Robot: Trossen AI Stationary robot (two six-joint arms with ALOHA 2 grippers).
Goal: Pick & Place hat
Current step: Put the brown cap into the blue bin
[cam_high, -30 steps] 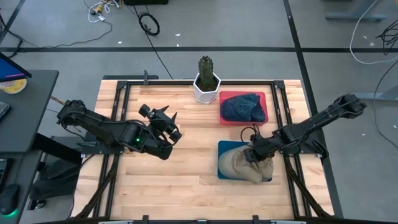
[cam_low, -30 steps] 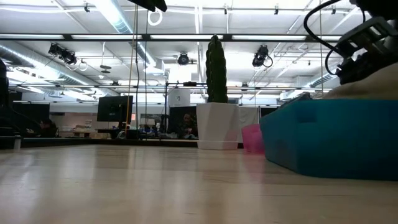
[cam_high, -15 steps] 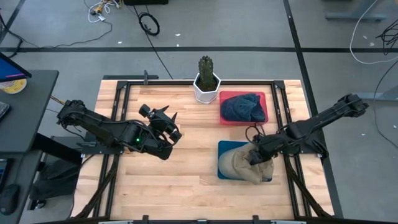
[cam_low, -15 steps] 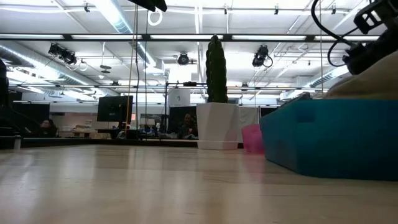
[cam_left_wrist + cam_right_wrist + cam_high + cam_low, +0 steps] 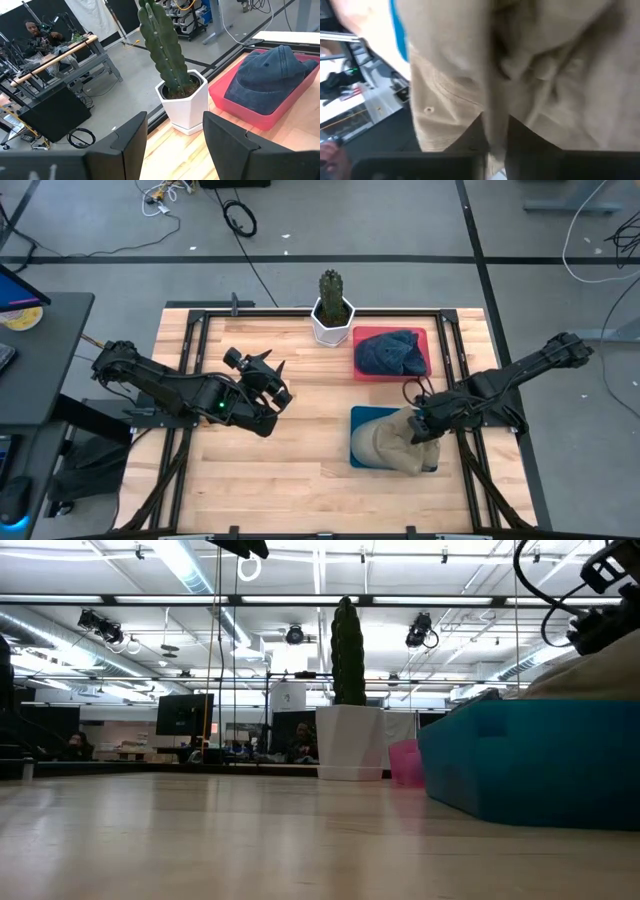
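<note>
A tan hat (image 5: 385, 442) lies on a blue tray (image 5: 357, 418) at the table's right near side, and in the low view it (image 5: 590, 675) bulges over the tray's wall (image 5: 520, 760). My right gripper (image 5: 421, 427) sits on the hat's right part, shut on its cloth; tan fabric fills the right wrist view (image 5: 495, 145). My left gripper (image 5: 278, 383) waits open over the table's left middle (image 5: 175, 145), touching nothing. A dark blue hat (image 5: 390, 352) rests in a red tray (image 5: 425, 335) at the far side. My right gripper pinches a raised fold of the tan hat's cloth (image 5: 496, 117) between its two fingers. It comes slanting down from the table's right side. The hat stays resting on the blue tray, its cloth bunched around the fingers.
A cactus in a white pot (image 5: 333, 310) stands at the far edge, next to the red tray. Black frame rails (image 5: 190, 350) run along the table's left and right sides. Bare wood (image 5: 300, 450) lies between the two arms.
My right gripper has moved a little toward the table's right edge across the tan hat, still shut on its cloth. The hat's right part has bunched up with it, while the rest stays on the blue tray.
</note>
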